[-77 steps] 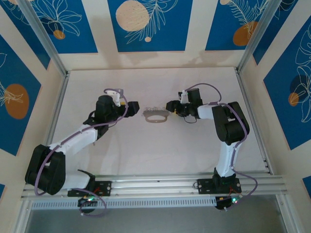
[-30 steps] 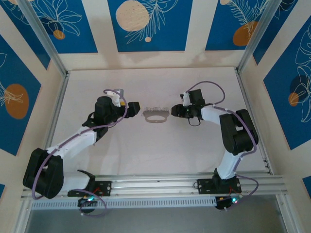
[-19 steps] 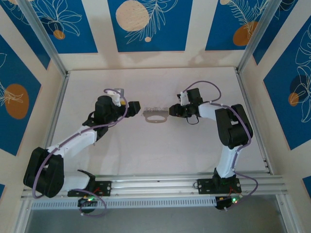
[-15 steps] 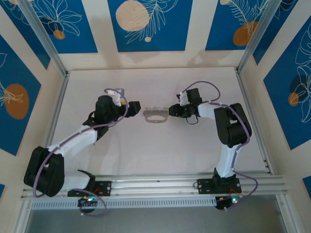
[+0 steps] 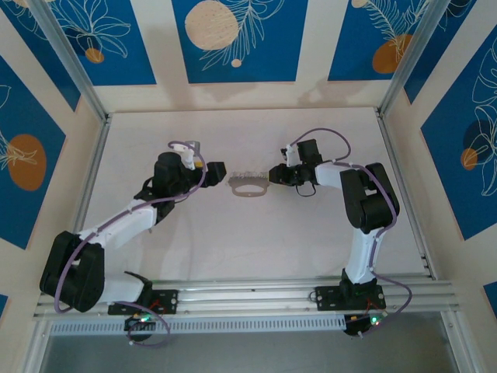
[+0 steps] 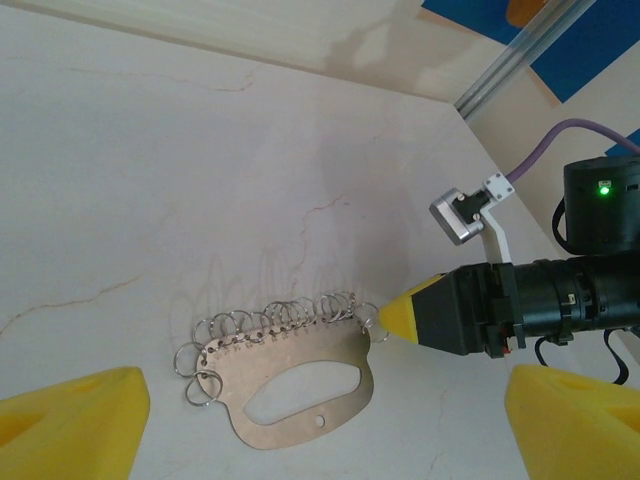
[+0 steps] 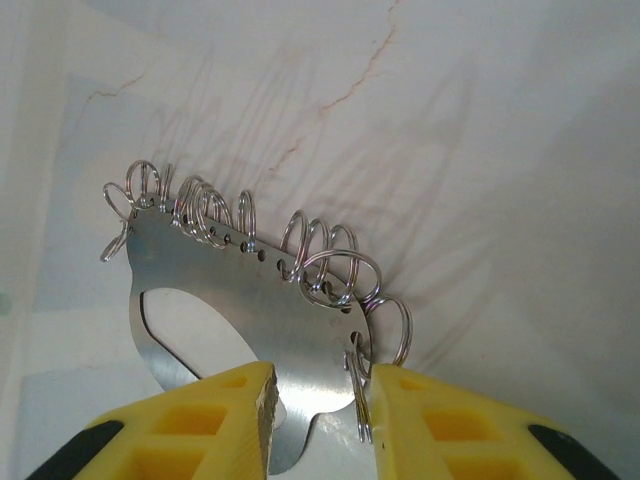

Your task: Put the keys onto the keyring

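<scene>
Straddling the right end of the keyring (image 7: 300, 330), a flat plate edged with small wire rings (image 7: 318, 248) lying on the table (image 5: 233, 249), the right gripper (image 7: 318, 385) is narrowed; actual clamping cannot be determined. Left gripper (image 5: 220, 170) spread wide, raised well above the table, short of the plate's left end
</scene>
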